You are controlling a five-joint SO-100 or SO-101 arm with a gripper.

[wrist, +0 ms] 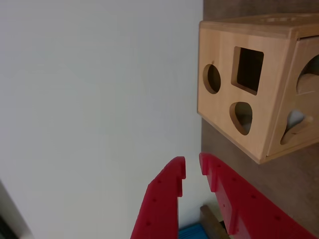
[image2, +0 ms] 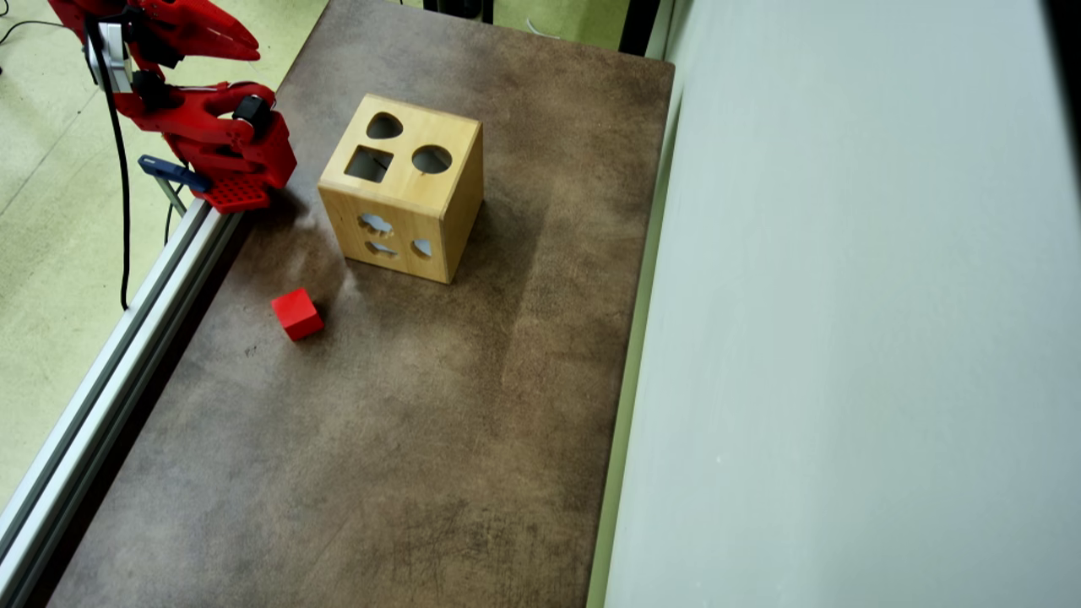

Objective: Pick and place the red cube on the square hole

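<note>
Claw (wrist: 192, 169) up off the table, fingers slightly parted with a narrow gap, holding nothing.

Red cube (image2: 296, 313) lies on the brown table (image2: 422, 439), near the metal rail (image2: 110, 371), apart from the wooden box (image2: 439, 203).

Square hole (image2: 369, 164) faces up on the box top, beside the round hole (image2: 431, 159).

Risks: cube sits skewed, so it may slip from the fingers; a tilted drop could jam at the hole.

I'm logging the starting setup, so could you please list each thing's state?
red cube: loose on the table, ungrasped.
wooden box: upright, holed face on top.
square hole: empty, facing up.
end effector: narrowly open, empty, clear of the cube.
</note>
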